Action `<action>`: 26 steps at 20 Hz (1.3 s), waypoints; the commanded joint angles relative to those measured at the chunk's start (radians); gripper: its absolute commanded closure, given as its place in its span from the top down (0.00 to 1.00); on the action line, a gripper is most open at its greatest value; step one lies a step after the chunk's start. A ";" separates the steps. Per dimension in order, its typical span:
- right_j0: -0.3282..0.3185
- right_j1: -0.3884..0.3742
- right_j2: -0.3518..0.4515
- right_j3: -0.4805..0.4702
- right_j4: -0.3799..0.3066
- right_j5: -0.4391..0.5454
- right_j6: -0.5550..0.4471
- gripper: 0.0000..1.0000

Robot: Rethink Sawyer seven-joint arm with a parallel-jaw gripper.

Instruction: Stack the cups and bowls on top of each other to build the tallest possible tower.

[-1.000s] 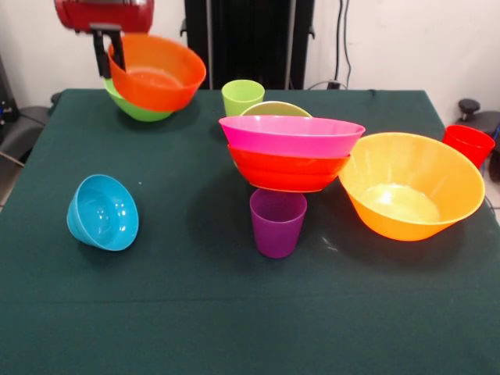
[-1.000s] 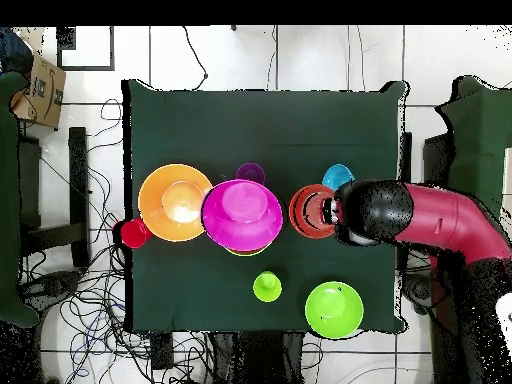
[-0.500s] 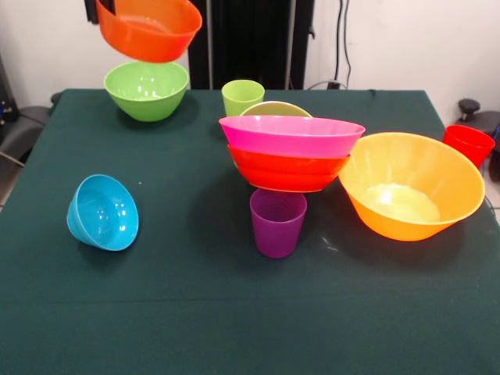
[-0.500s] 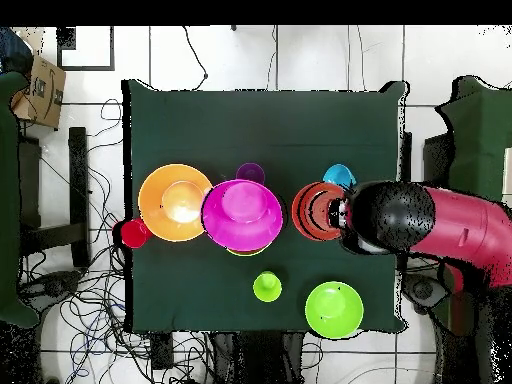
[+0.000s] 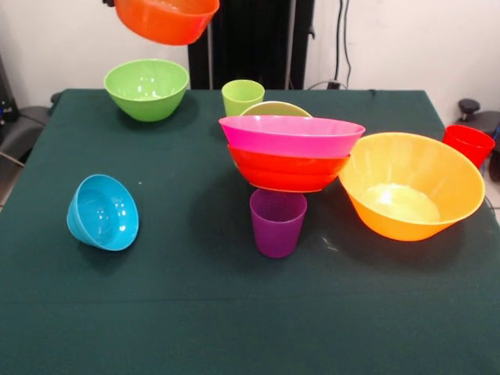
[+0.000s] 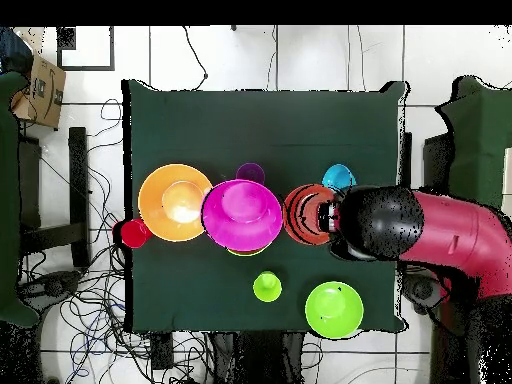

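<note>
Since a second ago the orange-red bowl (image 5: pixel 167 19) has risen from in front of the lime green bowl (image 5: pixel 147 89) to the top edge of the front view and drifted toward the tower (image 5: pixel 291 152); the overhead view shows it, as red rings (image 6: pixel 308 214), now just beside the pink bowl (image 6: pixel 242 215); the green bowl well behind it stands bare and alone at the table's back edge. Judged from this, the carry toward the pile is in hand and the set-down is not yet made. The gripper (image 6: pixel 333 217) can be seen only as a dark patch at the bowl's rim under the arm (image 6: pixel 430 238); its fingers pinch the rim, and the bowl hangs clear of the table. The carried bowl sits mouth up, tilted a little, its axis near vertical. The tower is pink over a red-orange bowl (image 5: pixel 287 170), with another green rim (image 5: pixel 276 109) behind. The purple cup (image 5: pixel 277 223) stands just in front; the blue bowl (image 5: pixel 103 212) lies tipped on its side, mouth facing the front camera; the large orange bowl (image 5: pixel 412 186) rests tilted beside the pile.
</note>
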 commanded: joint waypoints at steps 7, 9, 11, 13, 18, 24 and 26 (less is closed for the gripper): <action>0.086 0.033 -0.010 0.188 -0.010 -0.126 0.100 0.00; 0.097 0.038 -0.016 0.198 -0.013 -0.146 0.115 0.00; 0.111 0.039 -0.024 0.209 -0.018 -0.169 0.134 0.00; 0.131 0.052 -0.036 0.214 -0.026 -0.197 0.160 0.00; 0.181 0.107 -0.071 0.210 -0.048 -0.281 0.219 0.00; 0.222 0.168 -0.119 0.193 -0.063 -0.373 0.244 0.00; 0.232 0.190 -0.131 0.190 -0.068 -0.405 0.252 0.00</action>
